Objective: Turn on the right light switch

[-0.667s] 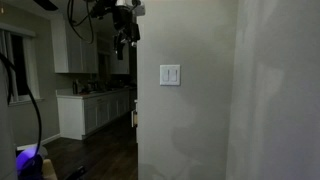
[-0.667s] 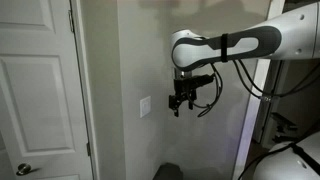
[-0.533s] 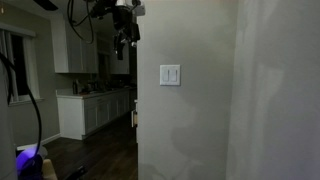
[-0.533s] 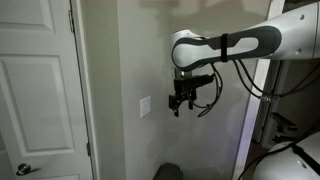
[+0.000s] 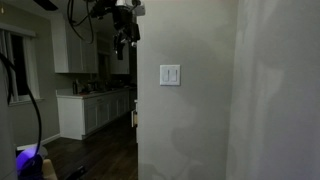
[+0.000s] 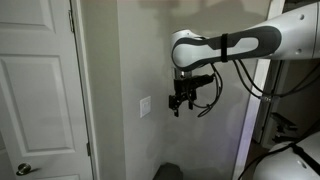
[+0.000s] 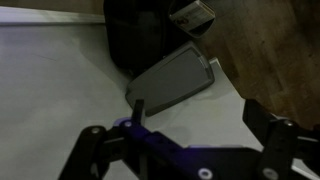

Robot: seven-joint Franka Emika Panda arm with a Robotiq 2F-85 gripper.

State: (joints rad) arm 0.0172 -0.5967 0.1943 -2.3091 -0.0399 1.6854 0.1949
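The small white double wall plate (image 5: 170, 75) hangs on the pale wall; it also shows at an angle in an exterior view (image 6: 146, 106). The right light switch (image 5: 175, 75) is its right-hand narrow paddle; I cannot tell its position in the dim light. My gripper (image 6: 178, 103) hangs from the white arm, a little out from the wall and slightly above the plate, touching nothing. It is also in an exterior view (image 5: 122, 45), up and to the left of the plate. In the wrist view the gripper (image 7: 185, 140) is open and empty; the plate is out of that view.
A white panelled door (image 6: 40, 90) stands beside the wall. A kitchen with white cabinets (image 5: 90, 105) lies past the wall corner. The wrist view shows a grey slab (image 7: 170, 80), a dark object (image 7: 140, 40) and wood floor (image 7: 270, 50).
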